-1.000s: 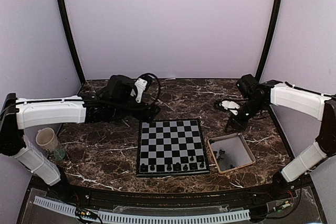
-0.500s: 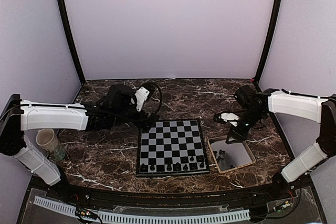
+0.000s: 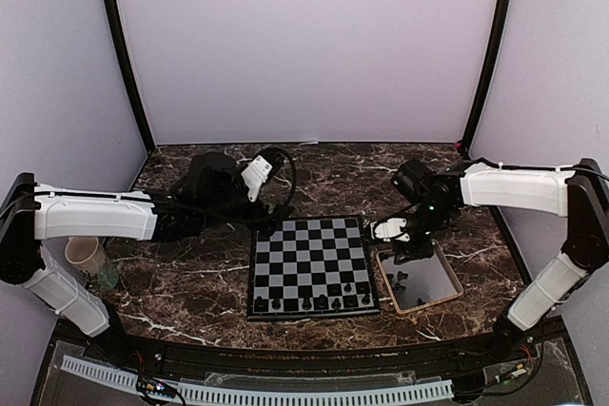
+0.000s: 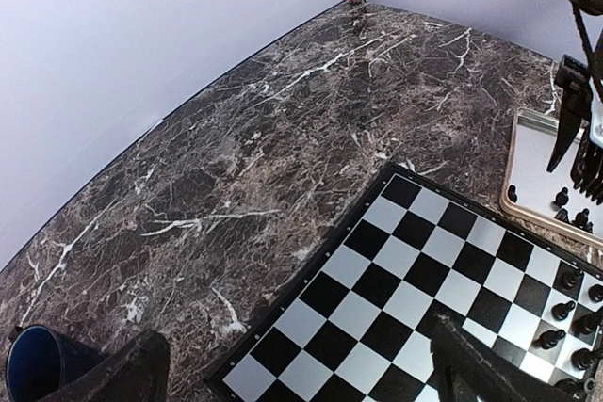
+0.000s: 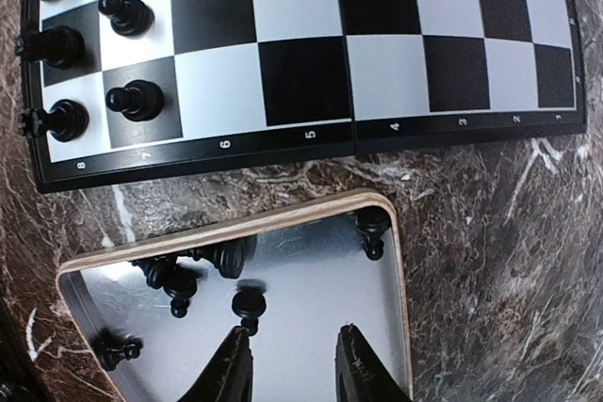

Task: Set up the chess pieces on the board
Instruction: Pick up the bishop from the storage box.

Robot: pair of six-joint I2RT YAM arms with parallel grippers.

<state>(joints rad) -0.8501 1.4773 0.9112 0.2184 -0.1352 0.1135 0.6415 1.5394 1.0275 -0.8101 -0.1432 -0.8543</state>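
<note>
The board (image 3: 309, 266) lies flat on the dark marble table (image 3: 190, 282), close to the near edge and about midway between the two arms. Some of the chess pieces (image 5: 132, 101) already stand on it: a line of them fills all but one square of the row nearest the arms' bases, and a couple more sit one row in, at the board's right-hand end. The rest of the squares are bare.

Just off the board's right edge sits a tan-rimmed tray (image 5: 283, 212), near it but not touching. A handful of the dark pieces are in it, most of them bunched along the side that faces the board.

The right gripper (image 5: 294, 364) hangs over that tray, pointing down into it. Its fingers are partly spread, and the gap between them shows only tray floor, so it has hold of nothing. One small pawn (image 5: 248, 306) stands right at the tip of one finger. I can't tell whether it touches.

The left gripper (image 4: 301, 383) is off the board's far-left corner, above bare table. Its jaws are spread as wide as they go and it carries nothing.

A pale cup (image 3: 88, 254) stands well to the left of the board, beside the left arm.
</note>
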